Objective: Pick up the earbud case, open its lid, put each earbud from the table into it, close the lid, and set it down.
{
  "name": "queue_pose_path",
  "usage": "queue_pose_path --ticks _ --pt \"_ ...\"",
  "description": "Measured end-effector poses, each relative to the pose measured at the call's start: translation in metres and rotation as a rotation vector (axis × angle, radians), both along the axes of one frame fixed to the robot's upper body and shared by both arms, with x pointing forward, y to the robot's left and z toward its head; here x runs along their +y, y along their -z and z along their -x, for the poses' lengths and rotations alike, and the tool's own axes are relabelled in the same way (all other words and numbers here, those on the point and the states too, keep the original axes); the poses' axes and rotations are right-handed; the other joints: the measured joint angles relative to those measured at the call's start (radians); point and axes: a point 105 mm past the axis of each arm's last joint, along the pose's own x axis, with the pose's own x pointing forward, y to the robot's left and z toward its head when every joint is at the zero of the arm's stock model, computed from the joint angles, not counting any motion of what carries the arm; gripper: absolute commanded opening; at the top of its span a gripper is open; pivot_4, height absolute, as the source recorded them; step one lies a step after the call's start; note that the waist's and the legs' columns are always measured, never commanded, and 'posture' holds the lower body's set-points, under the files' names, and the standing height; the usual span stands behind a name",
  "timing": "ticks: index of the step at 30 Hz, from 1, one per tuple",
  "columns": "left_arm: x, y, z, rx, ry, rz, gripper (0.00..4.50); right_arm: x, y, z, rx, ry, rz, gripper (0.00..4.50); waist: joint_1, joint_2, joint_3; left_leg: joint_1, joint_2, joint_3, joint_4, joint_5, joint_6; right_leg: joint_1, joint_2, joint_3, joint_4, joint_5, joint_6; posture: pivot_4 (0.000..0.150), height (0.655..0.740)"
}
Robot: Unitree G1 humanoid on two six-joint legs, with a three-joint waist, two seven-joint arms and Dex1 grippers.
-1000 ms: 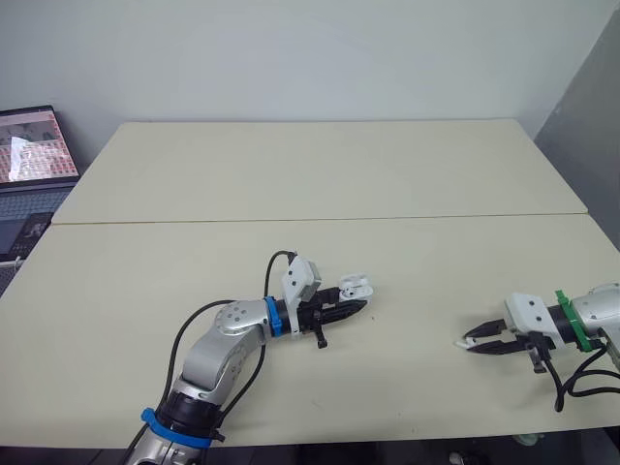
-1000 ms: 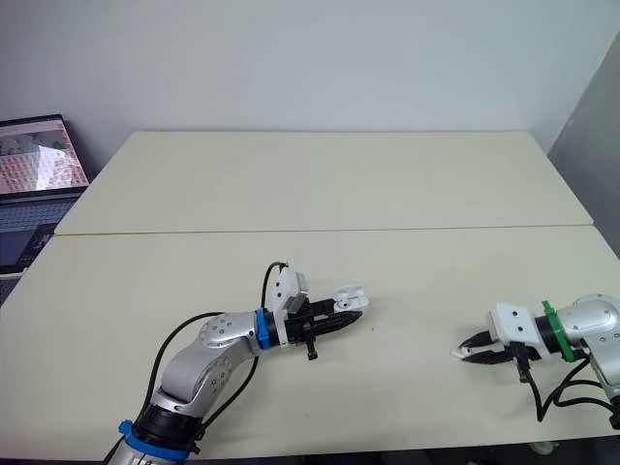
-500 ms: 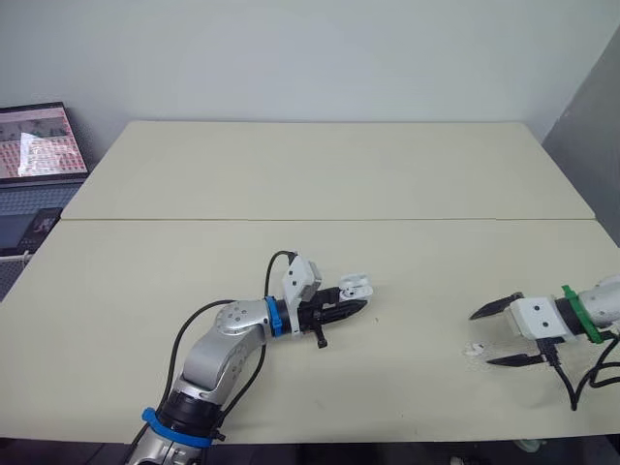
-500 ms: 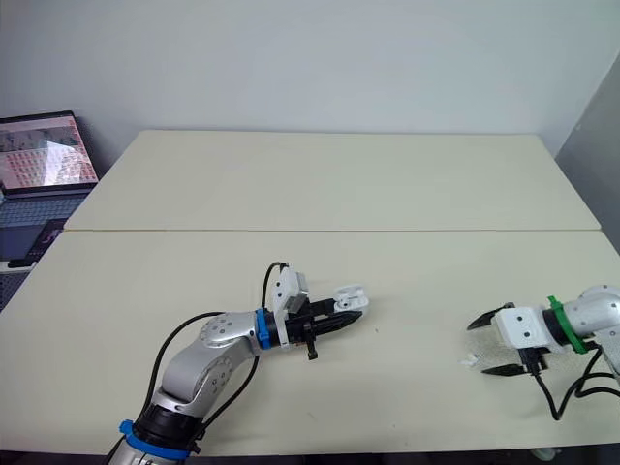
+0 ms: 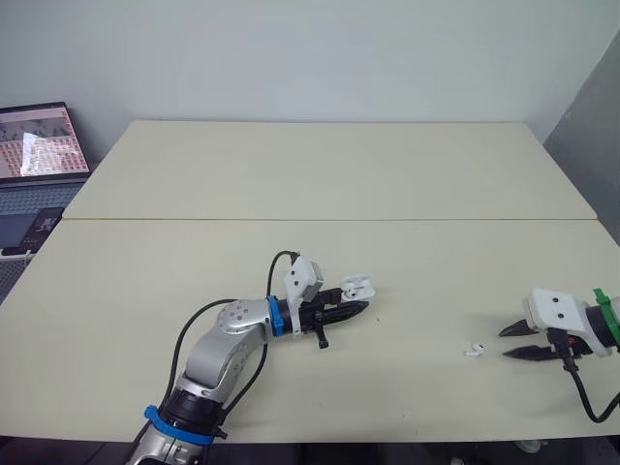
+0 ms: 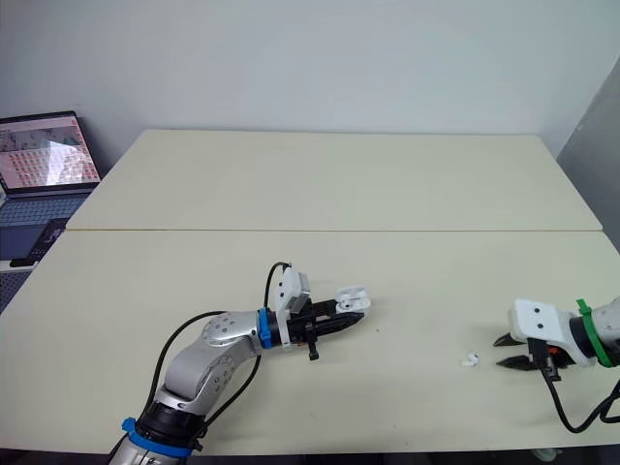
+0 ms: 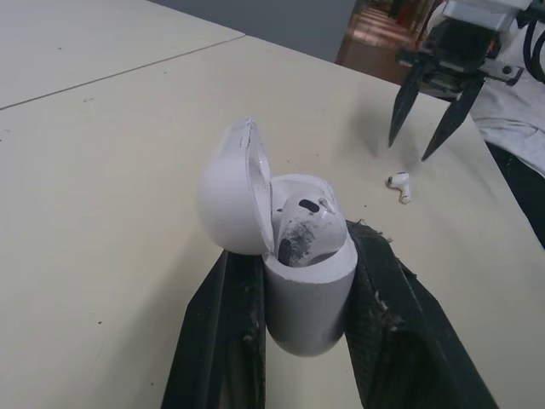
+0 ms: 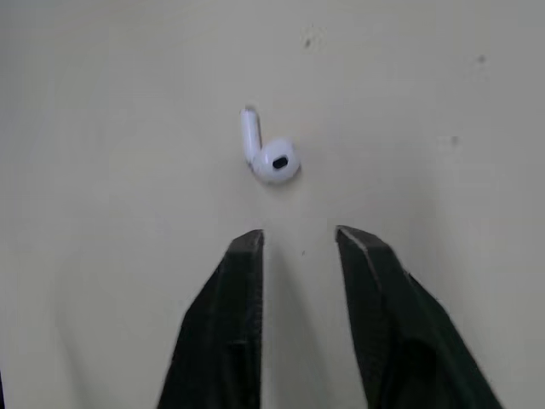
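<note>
My left gripper (image 5: 362, 308) is shut on the white earbud case (image 5: 356, 286) near the middle of the table. The case (image 7: 306, 281) stands upright between the black fingers with its lid tipped open, and one earbud sits inside. A second white earbud (image 5: 474, 349) lies loose on the table at the front right. My right gripper (image 5: 504, 345) is moving just to the right of it, open, with nothing between its fingers. In the right wrist view the earbud (image 8: 271, 153) lies a short way beyond the fingertips (image 8: 251, 239), not touching them.
An open laptop (image 5: 34, 145) stands off the table's far left. A seam (image 5: 320, 220) runs across between the two beige tabletops. The front edge of the table lies close below both arms, and its right edge is near the right gripper.
The right gripper let go of the earbud, which now lies on the table. The gripper then drew back to the right and narrowed its gap. The left gripper held still with the case.
</note>
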Motion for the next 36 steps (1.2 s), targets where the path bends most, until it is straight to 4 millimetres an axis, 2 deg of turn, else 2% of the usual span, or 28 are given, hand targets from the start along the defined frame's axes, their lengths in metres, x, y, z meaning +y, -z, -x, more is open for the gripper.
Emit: queue_pose_path --ticks 1,6,12,16,23,36 --pt "0.0 0.0 0.0 0.001 0.002 0.0 0.81 0.006 -0.002 0.0 -0.01 0.001 -0.014 0.04 0.001 0.0 0.0 0.0 0.0 -0.001 0.0 0.0 0.0 0.0 0.0 0.0 0.0 0.0 0.0 0.15 0.74" --pt "-0.001 0.0 0.001 0.0 0.011 0.0 0.81 0.028 -0.001 -0.001 -0.039 0.029 -0.019 0.04 0.005 0.0 0.0 -0.001 0.0 -0.001 0.0 0.0 0.0 0.0 0.0 -0.001 -0.001 0.0 0.0 0.15 0.74" --pt "-0.002 0.001 0.001 0.005 0.025 -0.002 0.81 0.043 0.018 0.007 -0.009 -0.008 0.042 0.04 0.005 0.0 0.0 -0.001 0.0 -0.001 0.0 0.0 0.0 -0.001 0.0 -0.002 -0.001 0.0 0.0 0.15 0.74" --pt "-0.005 -0.002 0.0 0.007 0.023 0.014 0.81 0.043 0.023 0.008 -0.008 -0.035 0.092 0.04 0.005 0.0 0.0 -0.001 -0.001 -0.001 0.0 0.0 0.0 -0.001 0.0 -0.003 -0.001 0.0 0.0 0.15 0.74" --pt "-0.005 -0.005 -0.003 -0.003 0.02 0.018 0.81 0.039 0.024 -0.003 -0.068 -0.072 0.178 0.04 0.005 0.0 0.0 -0.001 0.0 -0.001 0.0 0.0 0.0 -0.001 0.0 -0.004 -0.001 0.0 0.0 0.15 0.74" --pt "-0.004 -0.005 -0.003 -0.004 0.019 0.019 0.81 0.039 0.028 0.009 -0.015 -0.138 0.221 0.04 0.005 0.0 0.0 -0.001 0.0 -0.001 0.0 0.0 0.0 0.0 0.0 -0.004 -0.001 0.0 0.0 0.15 0.74"
